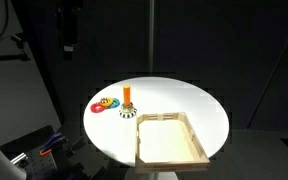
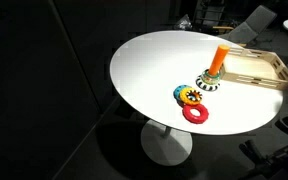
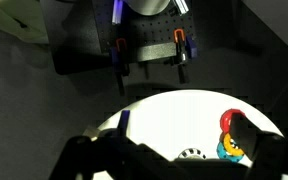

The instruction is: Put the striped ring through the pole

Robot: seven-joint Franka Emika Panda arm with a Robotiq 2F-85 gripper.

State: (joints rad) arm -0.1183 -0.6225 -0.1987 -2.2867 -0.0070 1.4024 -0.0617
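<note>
The striped ring (image 1: 129, 112) is black and white and lies flat on the white round table (image 1: 184, 100). The orange pole (image 1: 129, 95) stands upright at the ring and seems to rise out of its middle. Both also show in an exterior view, the ring (image 2: 208, 82) and the pole (image 2: 221, 58). In the wrist view only the top edge of the striped ring (image 3: 192, 154) shows and the pole is hidden. My gripper (image 3: 174, 165) is open and empty, its dark fingers spread above the table. It is not clear in the dark exterior views.
A red ring (image 2: 195, 113), a yellow ring (image 2: 192, 97) and a blue ring (image 2: 181, 92) lie in a cluster beside the pole. They also show in the wrist view, starting with the red ring (image 3: 229, 120). A wooden tray (image 1: 169, 140) sits at the table's edge.
</note>
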